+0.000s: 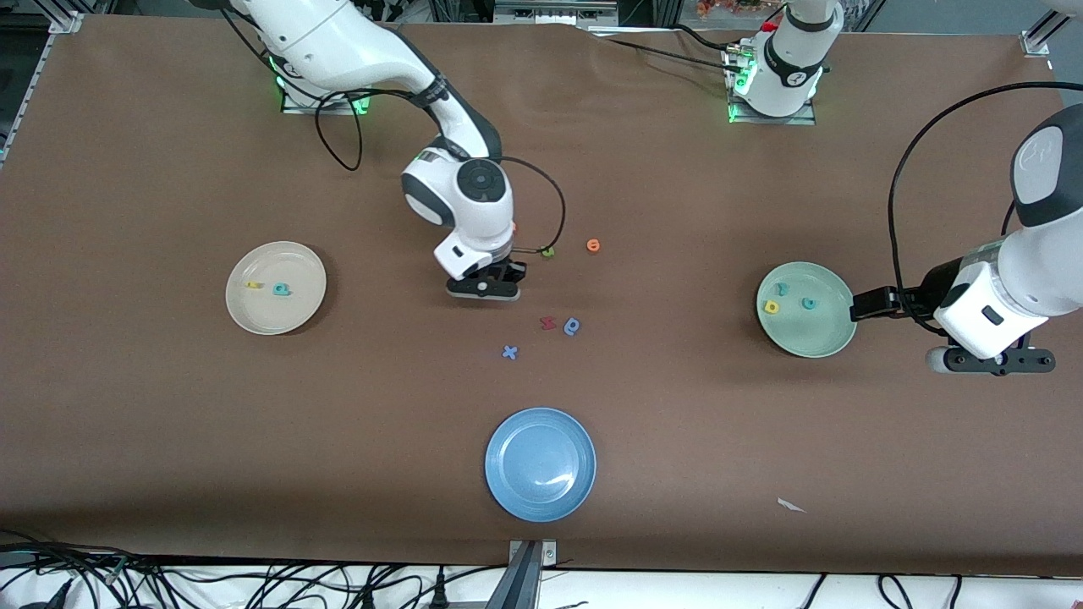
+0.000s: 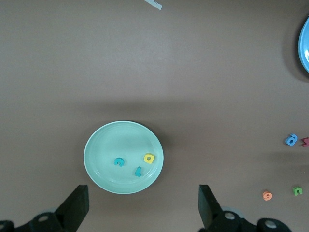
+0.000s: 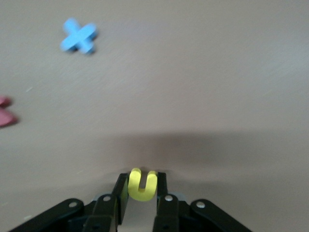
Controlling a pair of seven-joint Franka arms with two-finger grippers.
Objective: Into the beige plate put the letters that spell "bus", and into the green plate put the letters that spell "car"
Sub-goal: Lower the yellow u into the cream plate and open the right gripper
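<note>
Three letters [image 1: 787,299] lie in one plate [image 1: 825,338].

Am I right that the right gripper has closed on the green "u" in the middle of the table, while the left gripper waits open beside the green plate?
Not quite: the letter is the yellow "u", as the right wrist view shows, pinched in the right gripper. The rest holds: the left gripper waits open beside the green plate.

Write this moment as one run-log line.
right hand: shut on small yellow foam "u" | left hand: open, waiting above pale green round plate
</note>
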